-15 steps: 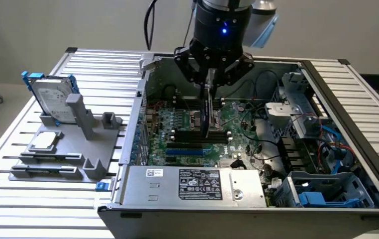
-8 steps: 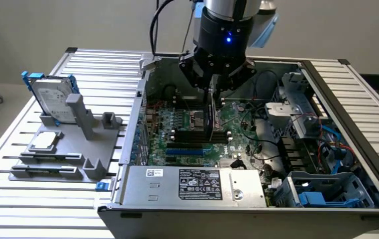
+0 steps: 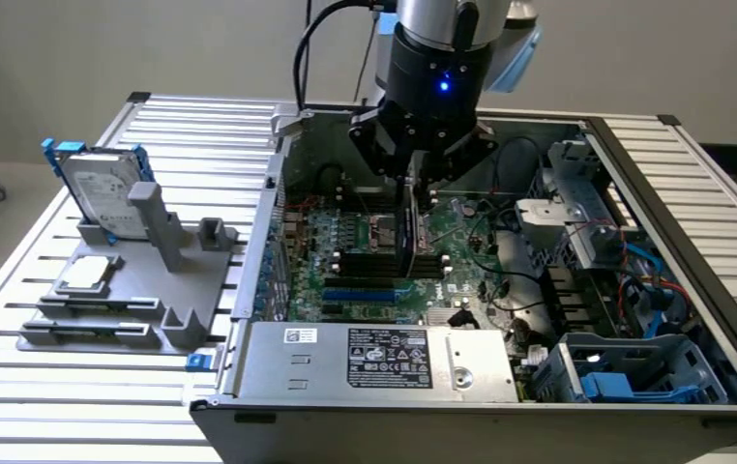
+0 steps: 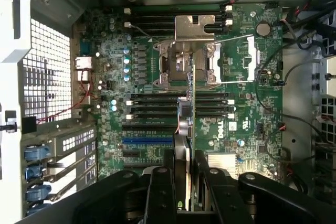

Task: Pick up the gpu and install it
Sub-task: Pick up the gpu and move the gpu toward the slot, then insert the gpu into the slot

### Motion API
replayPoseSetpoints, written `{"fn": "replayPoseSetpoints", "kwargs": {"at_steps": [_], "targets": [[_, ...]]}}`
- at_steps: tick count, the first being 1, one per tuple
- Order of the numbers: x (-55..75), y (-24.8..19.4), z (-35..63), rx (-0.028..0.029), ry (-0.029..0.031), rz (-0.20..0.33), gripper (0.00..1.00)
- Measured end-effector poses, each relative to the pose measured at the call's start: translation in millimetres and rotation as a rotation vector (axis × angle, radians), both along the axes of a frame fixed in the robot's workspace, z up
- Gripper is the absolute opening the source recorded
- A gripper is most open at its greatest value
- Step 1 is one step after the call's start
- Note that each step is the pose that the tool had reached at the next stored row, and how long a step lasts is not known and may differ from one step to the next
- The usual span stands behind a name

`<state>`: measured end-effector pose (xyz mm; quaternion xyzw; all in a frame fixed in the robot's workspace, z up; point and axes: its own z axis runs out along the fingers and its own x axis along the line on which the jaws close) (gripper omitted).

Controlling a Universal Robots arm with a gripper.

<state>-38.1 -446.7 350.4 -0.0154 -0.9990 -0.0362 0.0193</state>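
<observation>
1. Fingers (image 4: 160,190) are clamped on the gpu (image 4: 184,124), one black finger on each flat side, w/ the card pinched between them.
2. The gpu hangs straight down, thin edge toward both cameras. It is inside the open PC case (image 3: 659,164), over the middle of the main board (image 3: 342,237).
3. Step, I think: the pick-up is done & the install is not. I can't tell if the card's low edge touches the main board.
4. The blue slot (image 3: 356,293) lies near the card's low end. My guess: to go in, the low edge must sit right over a long slot, w/ the card straight, not tipped. A soft, straight push down looks right, since a tipped card could scrape the tiny parts.
5. The gpu looks thin, flat & stiff. One side is green board, the other a dark rounded cooler w/ a shiny silver bit.
6. The main board is green & bumpy w/ lots of small parts, long black slots (image 4: 178,98) & a shiny metal plate (image 4: 194,27).
7. The case is grey sheet metal. One wall has a grid of little holes (image 4: 50,66). Thin black cables (image 3: 517,164) curl inside.
8. On the ext. view's left, outside the case, a hard drive (image 3: 95,184) in a blue frame stands in a grey plastic holder (image 3: 149,290). The holder sits on the ribbed metal surface (image 3: 33,387).
</observation>
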Motion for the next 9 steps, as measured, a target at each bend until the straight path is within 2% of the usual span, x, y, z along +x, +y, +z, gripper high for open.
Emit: {"fn": "replayPoseSetpoints", "kwargs": {"at_steps": [9], "targets": [[0.0,0.0,0.0,0.0001,0.0125,0.0,0.27]]}}
